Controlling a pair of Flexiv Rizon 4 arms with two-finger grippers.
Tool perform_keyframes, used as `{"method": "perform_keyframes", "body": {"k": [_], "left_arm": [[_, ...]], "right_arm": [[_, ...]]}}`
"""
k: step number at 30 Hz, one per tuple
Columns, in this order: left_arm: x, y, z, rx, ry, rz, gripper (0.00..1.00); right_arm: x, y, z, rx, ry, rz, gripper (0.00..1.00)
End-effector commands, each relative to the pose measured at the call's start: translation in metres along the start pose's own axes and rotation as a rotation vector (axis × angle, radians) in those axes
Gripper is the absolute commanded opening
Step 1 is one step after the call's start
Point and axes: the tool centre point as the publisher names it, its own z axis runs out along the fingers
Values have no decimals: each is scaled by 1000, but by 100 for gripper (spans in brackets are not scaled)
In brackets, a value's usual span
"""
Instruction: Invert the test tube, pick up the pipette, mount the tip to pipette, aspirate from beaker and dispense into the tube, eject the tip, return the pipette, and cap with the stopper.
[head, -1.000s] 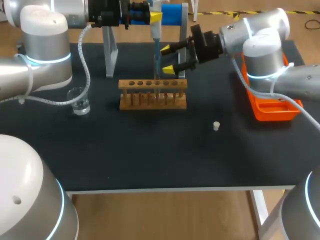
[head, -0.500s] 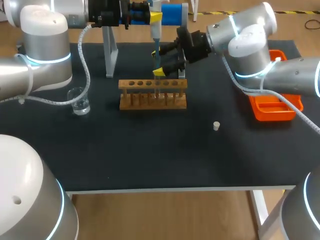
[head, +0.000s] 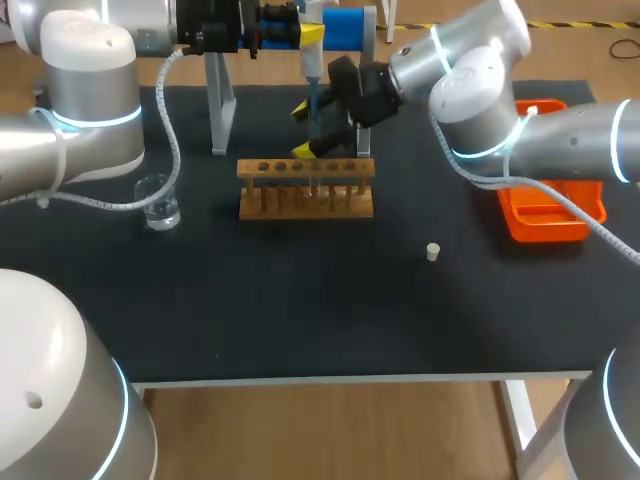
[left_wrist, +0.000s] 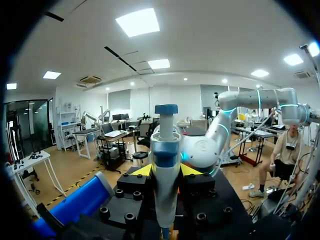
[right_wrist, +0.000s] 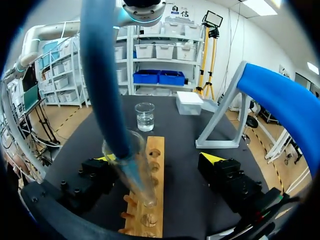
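My left gripper (head: 303, 30) is shut on the pipette (head: 312, 62) above the back of the table; in the left wrist view the pipette body (left_wrist: 165, 165) stands between the yellow tips of that gripper (left_wrist: 166, 172). Its blue tip (right_wrist: 106, 90) points down into a clear test tube (right_wrist: 136, 172) standing in the wooden rack (head: 305, 187). My right gripper (head: 303, 130) is open, its fingers either side of the tip just above the rack; the right wrist view shows that gripper (right_wrist: 157, 159) with the tube nearer one finger. The water beaker (head: 158, 203) stands left of the rack. A small white stopper (head: 432, 251) lies right of it.
The grey pipette stand with its blue top (head: 345, 28) rises behind the rack. An orange tray (head: 545, 215) lies at the right edge. A white box (right_wrist: 189, 102) sits beyond the beaker (right_wrist: 145, 116) in the right wrist view.
My right arm has swung left, bringing its open gripper from beside the rack's right end to around the pipette tip. The left arm and pipette have stayed put.
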Motion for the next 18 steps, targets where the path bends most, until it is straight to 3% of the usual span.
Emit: {"method": "perform_keyframes", "body": {"k": [1, 18], "left_arm": [[0, -1, 0, -1, -1, 0, 0], [0, -1, 0, -1, -1, 0, 0]], "right_arm": [[5, -2, -3, 3, -9, 1, 100], [16, -11, -9, 0, -13, -10, 100]]}}
